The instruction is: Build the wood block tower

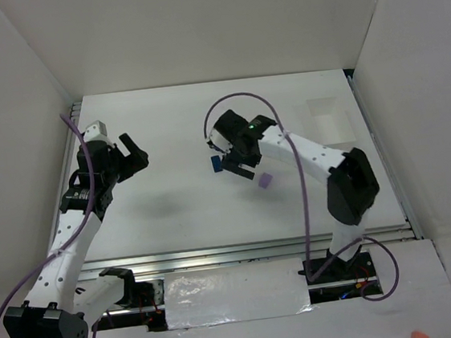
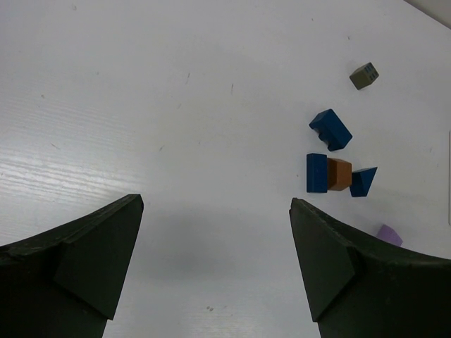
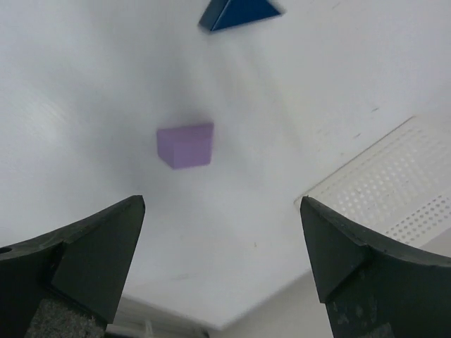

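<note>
- Black fingers (image 3: 91, 246) of right gripper (image 3: 222, 211) spread, empty, above lavender block (image 3: 185, 145).
- Left gripper (image 2: 217, 204) also spread, empty, well away from lavender block.
- Other wood blocks, blue wedge (image 3: 239, 13) and orange block (image 2: 339, 174), near lavender block; seemingly unstacked.
- Risk: lavender block sits off-centre between the jaws, so closing may twist or skid it.

Bare counter (image 2: 176, 105) lies before the left gripper's (image 2: 217, 203) spread jaws, the block cluster (image 2: 339, 174) off to one side. Before the right gripper (image 3: 223, 202) stand a lavender block (image 3: 187, 145), then a blue wedge (image 3: 238, 13).

Just a white table (image 1: 174, 215), a white tray (image 1: 331, 119) near its far right corner, and white walls (image 1: 194, 27) all round.
</note>
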{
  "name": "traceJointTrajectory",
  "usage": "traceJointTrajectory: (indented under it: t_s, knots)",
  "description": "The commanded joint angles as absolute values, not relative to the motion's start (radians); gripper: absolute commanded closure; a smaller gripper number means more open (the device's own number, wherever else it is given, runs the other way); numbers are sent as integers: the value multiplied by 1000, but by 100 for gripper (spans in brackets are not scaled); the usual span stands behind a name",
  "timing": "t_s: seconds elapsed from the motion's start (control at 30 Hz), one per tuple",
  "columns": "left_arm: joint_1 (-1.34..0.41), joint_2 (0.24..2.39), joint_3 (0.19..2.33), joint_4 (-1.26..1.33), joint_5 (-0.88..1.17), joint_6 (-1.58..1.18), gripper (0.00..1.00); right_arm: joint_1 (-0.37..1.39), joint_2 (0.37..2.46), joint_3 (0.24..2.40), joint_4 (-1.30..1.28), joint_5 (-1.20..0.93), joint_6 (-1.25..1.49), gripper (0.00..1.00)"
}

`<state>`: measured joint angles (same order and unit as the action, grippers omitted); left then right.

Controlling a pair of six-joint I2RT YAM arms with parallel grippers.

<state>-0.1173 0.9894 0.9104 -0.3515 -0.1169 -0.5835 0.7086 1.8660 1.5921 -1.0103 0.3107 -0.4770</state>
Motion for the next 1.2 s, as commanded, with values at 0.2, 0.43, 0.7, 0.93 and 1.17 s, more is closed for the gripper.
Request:
traceJointTrajectory:
  t_s: [0.2, 0.43, 0.7, 0.93, 1.17]
  knots:
    - [-107, 983, 927, -321, -41, -572, 1, 687, 1589, 1339, -668, 513, 261, 0]
    - [-109, 1006, 925, -313, -8, -575, 1, 649, 1612, 1174, -609, 462, 621, 0]
    - [-112, 994, 900, -305, 9, -583, 1, 600, 1689, 1114, -523, 417, 692, 15]
    - [-118, 996, 882, -279, 29, -574, 1, 584, 1752, 1117, -509, 380, 732, 22]
    - [-123, 1009, 871, -253, 63, -560, 1, 577, 1773, 1114, -491, 383, 735, 35]
